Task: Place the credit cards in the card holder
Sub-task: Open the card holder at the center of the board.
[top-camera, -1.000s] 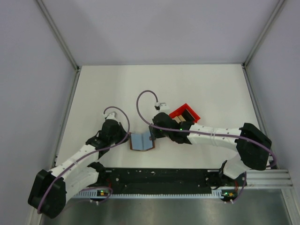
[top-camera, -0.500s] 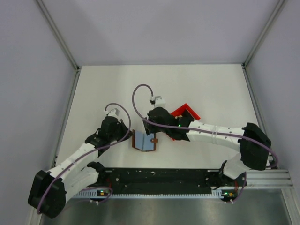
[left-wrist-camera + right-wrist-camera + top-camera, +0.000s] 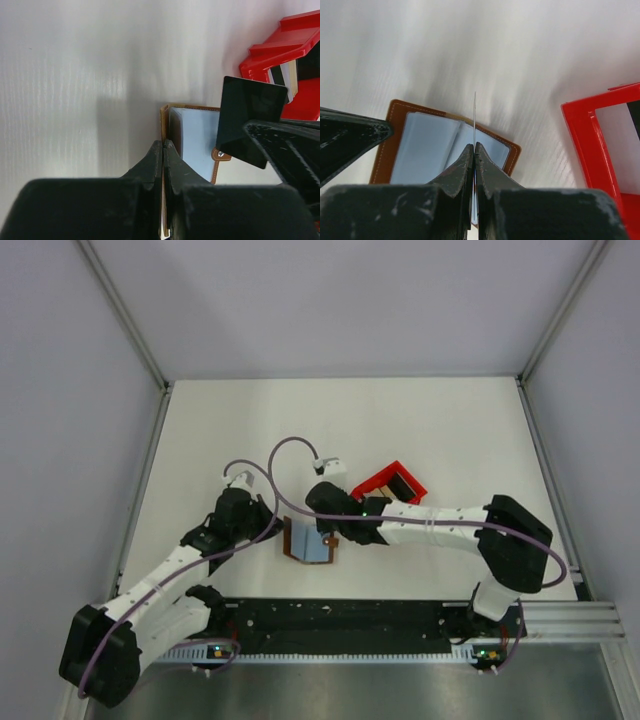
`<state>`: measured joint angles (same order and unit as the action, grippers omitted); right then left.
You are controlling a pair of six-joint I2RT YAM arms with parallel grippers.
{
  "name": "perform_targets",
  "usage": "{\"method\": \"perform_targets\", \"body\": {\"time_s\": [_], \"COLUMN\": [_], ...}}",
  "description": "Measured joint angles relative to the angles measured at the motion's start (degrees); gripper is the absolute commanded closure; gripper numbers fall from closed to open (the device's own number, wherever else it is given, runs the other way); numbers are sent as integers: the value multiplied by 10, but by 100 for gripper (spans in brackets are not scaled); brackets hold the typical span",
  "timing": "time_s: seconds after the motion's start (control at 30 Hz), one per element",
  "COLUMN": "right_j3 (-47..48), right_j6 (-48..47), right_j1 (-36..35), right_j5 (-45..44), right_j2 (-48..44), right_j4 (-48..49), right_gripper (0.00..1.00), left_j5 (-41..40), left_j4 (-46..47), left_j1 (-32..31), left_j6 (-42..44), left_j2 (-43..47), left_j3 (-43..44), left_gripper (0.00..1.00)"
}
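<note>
The card holder lies open on the table, a brown wallet with grey-blue pockets. My left gripper is shut on the wallet's brown left edge and sits at its left side from above. My right gripper is shut on a dark credit card, which shows edge-on and upright over the wallet's middle fold. From above, that gripper hangs over the wallet's right half. More credit cards, pale and tan, stand in the red bin.
A red plastic bin sits just right of and behind the wallet, close to the right forearm; its rim shows in the right wrist view. Frame posts and grey walls bound the white table.
The right wrist has shifted left and down over the wallet with the dark card, its elbow swinging in. The wallet has turned slightly. The left arm has barely moved.
</note>
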<state>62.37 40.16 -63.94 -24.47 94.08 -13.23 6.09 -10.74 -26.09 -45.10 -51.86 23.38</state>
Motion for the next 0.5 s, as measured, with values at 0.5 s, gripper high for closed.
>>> {"method": "perform_targets", "body": {"time_s": [0.5], "right_j3": [45], "right_j6": [6], "right_j1": [-35], "right_j5": [-66], "right_j2": [72], "right_j4": [-72], "right_gripper": [100], "left_j5": [-5], "left_j4": [-1], "left_j1": [-2], "left_j6": [-5], "left_j2": [6], "left_j3": [0], "left_gripper": [100]}}
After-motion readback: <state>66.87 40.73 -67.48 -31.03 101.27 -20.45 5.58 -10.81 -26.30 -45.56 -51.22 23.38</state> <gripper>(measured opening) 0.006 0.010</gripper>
